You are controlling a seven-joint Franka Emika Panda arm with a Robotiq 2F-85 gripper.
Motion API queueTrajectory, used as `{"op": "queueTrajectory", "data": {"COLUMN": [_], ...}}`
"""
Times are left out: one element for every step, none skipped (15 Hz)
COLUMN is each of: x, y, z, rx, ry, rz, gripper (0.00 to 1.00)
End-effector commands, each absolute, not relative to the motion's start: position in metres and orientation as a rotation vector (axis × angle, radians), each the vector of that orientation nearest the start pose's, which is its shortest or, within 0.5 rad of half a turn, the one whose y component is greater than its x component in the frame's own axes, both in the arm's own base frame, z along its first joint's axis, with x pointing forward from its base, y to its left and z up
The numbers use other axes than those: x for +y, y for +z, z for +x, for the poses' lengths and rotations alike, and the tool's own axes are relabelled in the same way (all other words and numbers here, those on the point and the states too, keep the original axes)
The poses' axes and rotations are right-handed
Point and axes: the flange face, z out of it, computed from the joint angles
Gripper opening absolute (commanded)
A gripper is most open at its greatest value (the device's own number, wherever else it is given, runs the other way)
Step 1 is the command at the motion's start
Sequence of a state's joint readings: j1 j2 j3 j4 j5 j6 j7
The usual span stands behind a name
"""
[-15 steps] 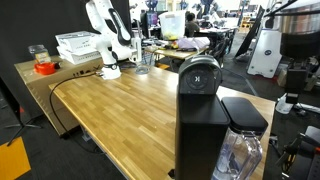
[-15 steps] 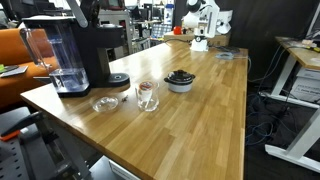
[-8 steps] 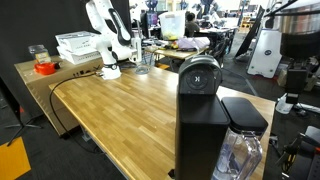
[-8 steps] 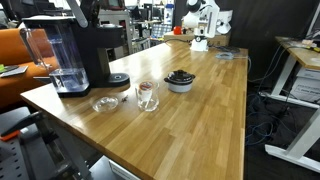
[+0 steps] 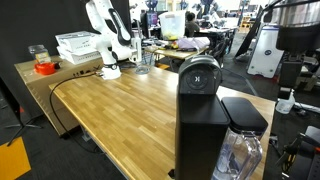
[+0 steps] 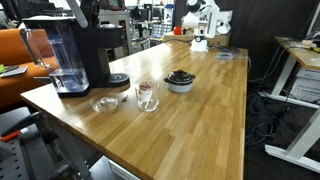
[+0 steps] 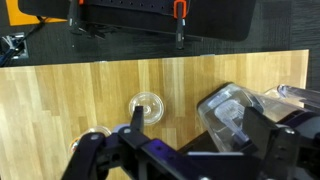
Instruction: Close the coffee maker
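Note:
The coffee maker (image 5: 203, 115) is a tall black box at the table's near end, and its rounded top (image 5: 200, 73) with the round silver emblem stands up above the body. It also shows in an exterior view (image 6: 97, 48) with its clear water tank (image 6: 62, 58). In the wrist view my gripper (image 7: 200, 120) hangs above the machine, with its two black fingers spread wide and nothing between them. The water tank (image 7: 232, 115) lies below, between the fingers. The gripper shows in an exterior view, near the right edge.
On the long wooden table (image 6: 200, 120), beside the machine, are a clear glass cup (image 6: 147, 95), a small glass dish (image 6: 104, 103) and a dark bowl (image 6: 180, 80). The cup also shows in the wrist view (image 7: 147, 106). A white robot arm (image 5: 103, 35) stands at the table's far end.

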State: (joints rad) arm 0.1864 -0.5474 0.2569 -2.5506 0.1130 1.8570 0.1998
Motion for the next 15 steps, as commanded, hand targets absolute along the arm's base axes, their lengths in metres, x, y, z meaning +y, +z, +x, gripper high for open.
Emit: {"op": "queueTrajectory", "data": {"x": [0.159,0.155,0.152,0.150,0.149,0.149,0.149,0.151,0.155,0.158,0.160,0.161,0.159,0.160,0.161], "y": [0.444,0.446,0.448,0.450,0.452,0.456,0.459,0.462,0.464,0.464,0.464,0.462,0.462,0.460,0.459], "z": [0.332,0.336,0.340,0.343,0.346,0.348,0.350,0.351,0.351,0.351,0.351,0.353,0.346,0.347,0.349], "rx": [-0.285,-0.295,-0.318,-0.347,-0.386,-0.461,-0.515,-0.585,-0.654,-0.720,-0.783,-0.792,-0.733,-0.754,-0.763], "ry": [0.166,0.160,0.160,0.162,0.162,0.150,0.146,0.149,0.160,0.172,0.190,0.210,0.154,0.165,0.172], "rz": [-3.117,-3.102,-3.087,-3.070,-3.041,-2.987,-2.948,-2.904,-2.867,-2.829,-2.791,-2.809,-2.851,-2.844,-2.840], "gripper": [1.00,1.00,1.00,1.00,1.00,1.00,1.00,1.00,1.00,1.00,1.00,1.00,1.00,1.00,1.00]}}
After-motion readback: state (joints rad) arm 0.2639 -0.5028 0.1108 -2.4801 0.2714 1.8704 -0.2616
